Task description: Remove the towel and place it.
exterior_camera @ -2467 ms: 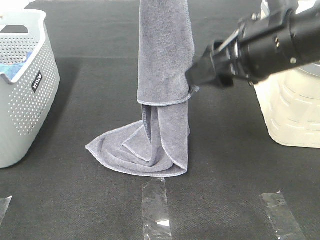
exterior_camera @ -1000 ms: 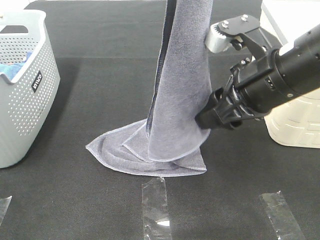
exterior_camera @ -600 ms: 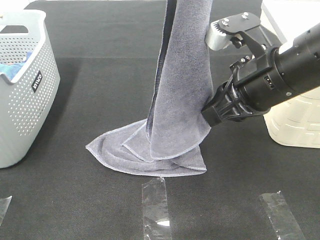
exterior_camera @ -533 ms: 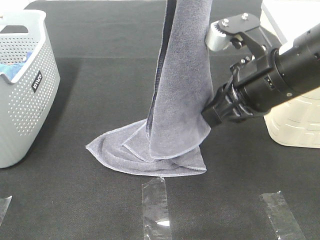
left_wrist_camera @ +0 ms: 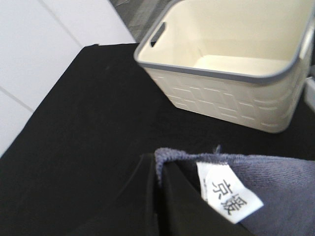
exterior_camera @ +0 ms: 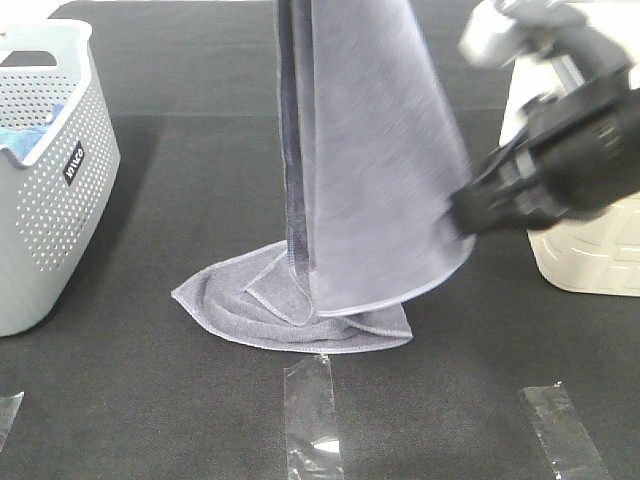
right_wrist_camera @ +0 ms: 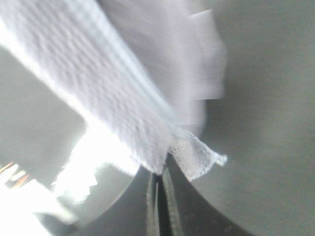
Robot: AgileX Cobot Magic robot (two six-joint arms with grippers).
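A bench [exterior_camera: 130,390] covered in black cloth carries strips of clear tape [exterior_camera: 312,410] along its near side. A plain white wall [left_wrist_camera: 34,49] borders it.

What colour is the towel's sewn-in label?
The label is white with dark printed characters; the left wrist view shows it best.

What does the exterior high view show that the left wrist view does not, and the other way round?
Only the exterior high view: the grey perforated plastic basket holding a bright blue cloth, clear tape strips, and the right gripper shut on the side edge of the large grey-lavender terry towel. Only the left wrist view: the towel's white printed label and the left gripper shut on the towel beside it. Both: the towel, the cream plastic basket and the black table.
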